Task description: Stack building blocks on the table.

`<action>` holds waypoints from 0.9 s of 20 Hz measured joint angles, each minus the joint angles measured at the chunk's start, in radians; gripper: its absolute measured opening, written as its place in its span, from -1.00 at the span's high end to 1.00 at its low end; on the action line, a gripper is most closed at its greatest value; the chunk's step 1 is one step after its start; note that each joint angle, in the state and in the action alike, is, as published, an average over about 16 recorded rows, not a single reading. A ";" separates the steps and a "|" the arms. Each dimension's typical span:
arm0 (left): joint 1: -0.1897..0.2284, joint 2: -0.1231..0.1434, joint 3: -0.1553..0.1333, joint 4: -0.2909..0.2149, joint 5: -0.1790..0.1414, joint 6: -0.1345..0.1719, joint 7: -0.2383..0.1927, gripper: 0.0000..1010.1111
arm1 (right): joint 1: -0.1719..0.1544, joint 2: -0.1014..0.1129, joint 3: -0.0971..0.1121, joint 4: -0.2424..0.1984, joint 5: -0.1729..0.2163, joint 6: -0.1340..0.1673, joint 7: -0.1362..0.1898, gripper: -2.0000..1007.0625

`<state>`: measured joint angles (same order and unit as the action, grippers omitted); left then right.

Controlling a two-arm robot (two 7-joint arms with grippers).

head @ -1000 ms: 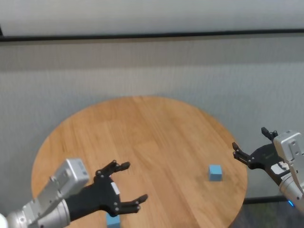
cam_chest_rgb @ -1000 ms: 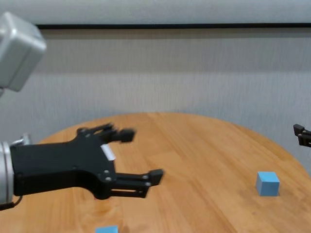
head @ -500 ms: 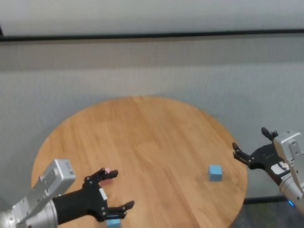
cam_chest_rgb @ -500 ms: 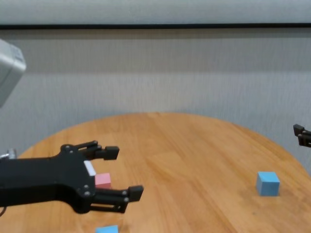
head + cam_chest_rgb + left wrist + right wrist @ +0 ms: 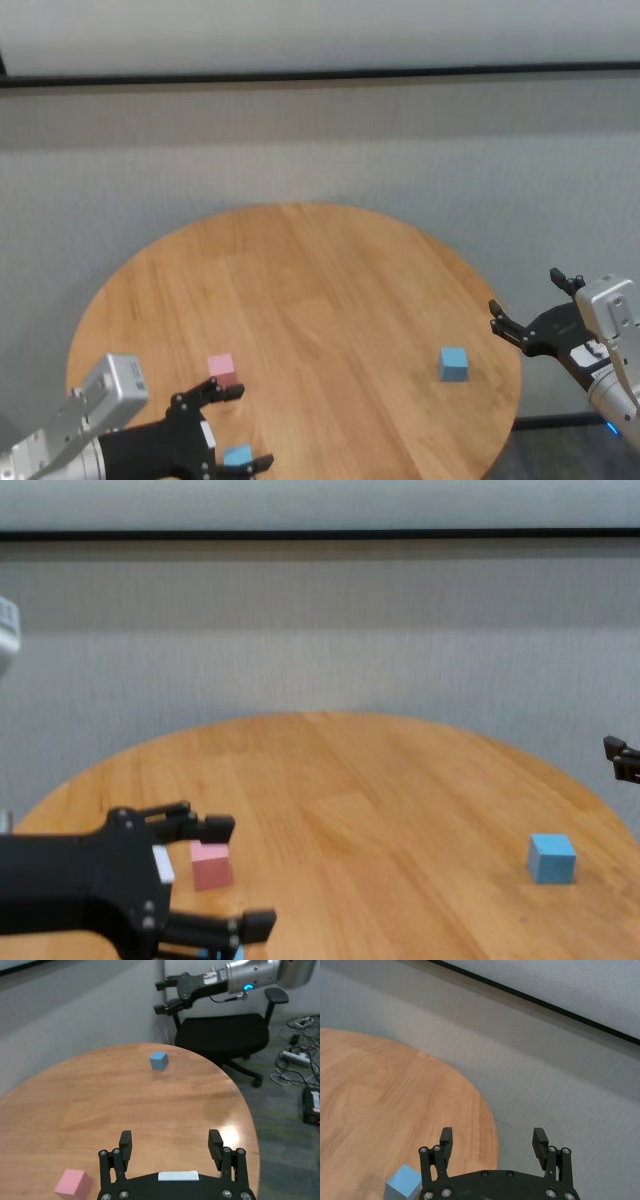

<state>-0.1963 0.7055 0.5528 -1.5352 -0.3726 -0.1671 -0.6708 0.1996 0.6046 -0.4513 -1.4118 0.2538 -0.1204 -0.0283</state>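
- Left gripper (image 5: 232,428): low over the near left part of the table (image 5: 320,290), fingers spread and grasping nothing; a light blue block (image 5: 238,456) lies below the gripper on the table top.
- Pink block (image 5: 221,367): resting on the table just beyond the left gripper, apart from its fingers.
- Second light blue block (image 5: 454,363): alone on the right side of the table, near the edge, well apart from the other two.
- Right gripper (image 5: 529,305): held off the table's right edge, fingers spread and empty, the second light blue block nearby.
- No block rests on another.
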 joint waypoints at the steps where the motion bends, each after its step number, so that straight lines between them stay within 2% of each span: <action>1: 0.000 0.000 0.002 0.002 0.003 0.002 -0.008 -0.98 | 0.000 0.000 0.000 0.000 0.000 0.000 0.000 -1.00; 5: -0.005 -0.005 0.011 0.017 0.017 0.009 -0.036 -0.98 | 0.000 0.000 0.000 0.000 0.000 0.000 0.000 -1.00; 10: -0.018 -0.023 0.025 0.054 0.036 0.019 -0.064 -0.98 | 0.000 0.000 0.000 0.000 0.000 0.000 0.000 -1.00; 18: -0.041 -0.055 0.036 0.121 0.054 0.029 -0.087 -0.98 | 0.000 0.000 0.000 0.000 0.000 0.000 0.000 -1.00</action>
<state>-0.2371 0.6507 0.5886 -1.4147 -0.3191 -0.1379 -0.7578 0.1996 0.6047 -0.4513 -1.4118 0.2538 -0.1205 -0.0283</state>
